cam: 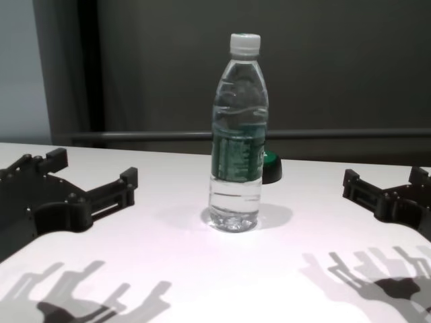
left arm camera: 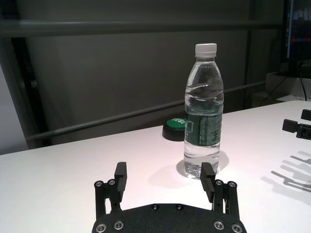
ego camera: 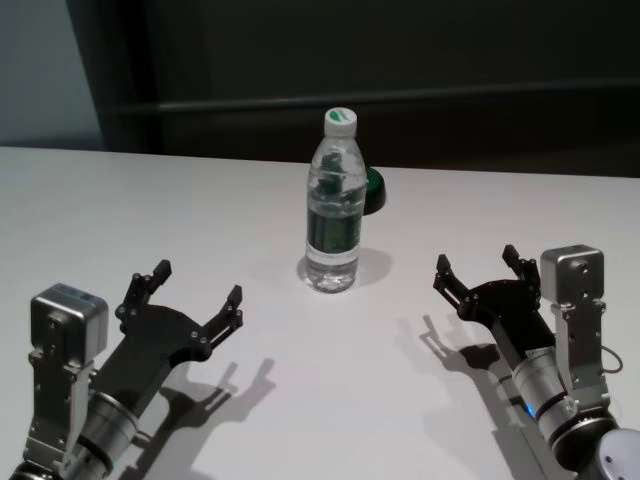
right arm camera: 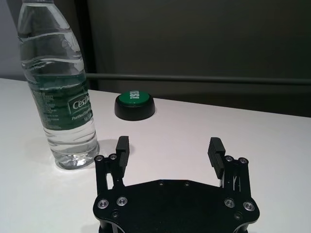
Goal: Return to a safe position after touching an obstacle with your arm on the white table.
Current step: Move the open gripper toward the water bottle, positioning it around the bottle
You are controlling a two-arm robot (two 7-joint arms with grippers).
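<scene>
The obstacle, a tall clear water bottle (ego camera: 333, 205) with a white cap and dark green label, stands upright mid-table on the white table (ego camera: 150, 210). It also shows in the left wrist view (left arm camera: 203, 114), the right wrist view (right arm camera: 58, 92) and the chest view (cam: 236, 138). My left gripper (ego camera: 197, 290) is open and empty, near the front left, well apart from the bottle. My right gripper (ego camera: 478, 268) is open and empty at the front right, also apart from it. Both show in the chest view, left (cam: 91, 169) and right (cam: 382, 180).
A small low black round object with a green top (ego camera: 373, 190) sits just behind and right of the bottle, near the table's far edge. It shows in the right wrist view (right arm camera: 135, 104). A dark wall with a rail lies beyond the table.
</scene>
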